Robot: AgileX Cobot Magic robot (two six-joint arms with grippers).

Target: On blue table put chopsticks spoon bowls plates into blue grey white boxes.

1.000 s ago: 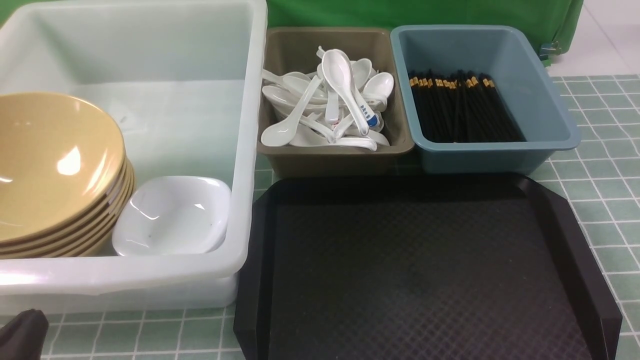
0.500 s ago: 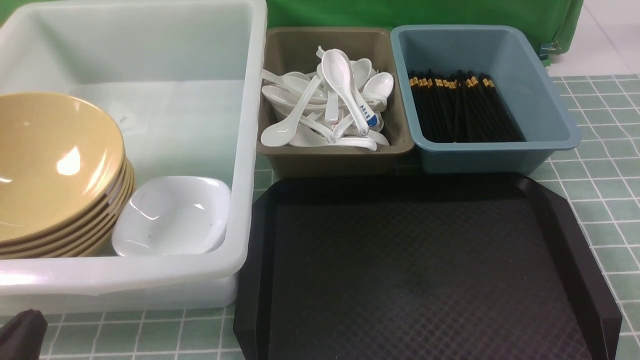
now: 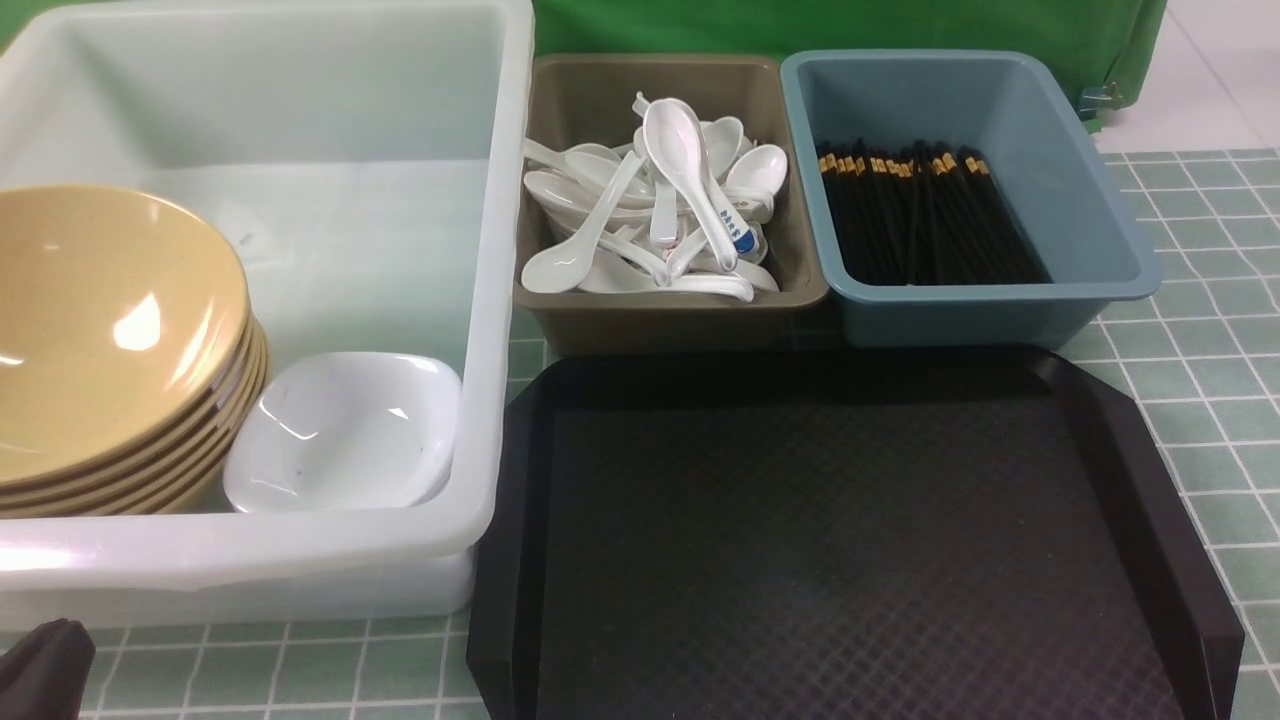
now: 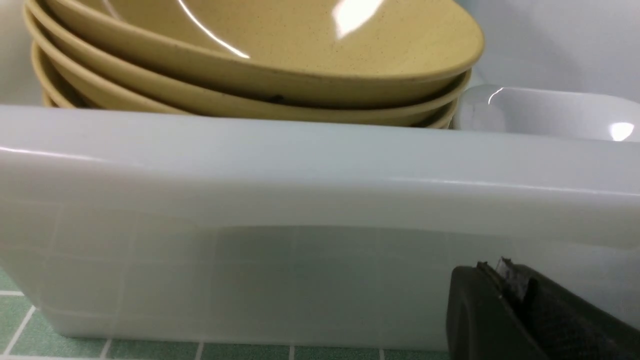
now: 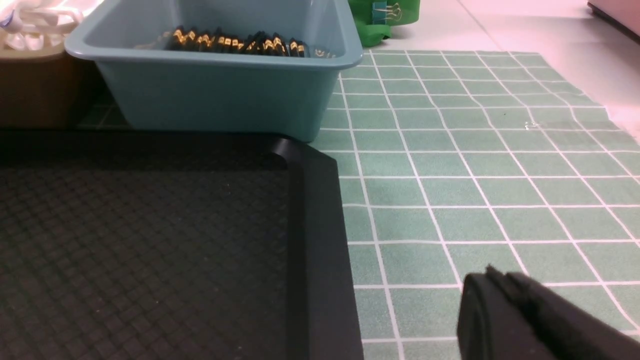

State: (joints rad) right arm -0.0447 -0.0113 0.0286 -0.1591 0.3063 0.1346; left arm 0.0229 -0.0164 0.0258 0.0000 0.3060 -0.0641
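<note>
Bowls point(image 3: 110, 330) stacked in white tub point(image 3: 495, 300), both grippers closed, empty

**Only small dark parts of the robot show**

Very little of the robot is visible. At the near left corner of the front view sits a rounded, matte black piece of the left pincer point(image 3: 40, 668), with a soft, slightly creased-looking surface. The left wrist view shows the same pincer point(image 4: 530, 315) close up: a smooth black finger with a rounded end, a finely textured black face beside it, and a small pale, glinting chip at its top edge. The right wrist view shows the right pincer point(image 5: 530, 320) as a matte black, blunt-ended block with a faint ridge along its top. No cables, screws or markings can be made out.
</note>
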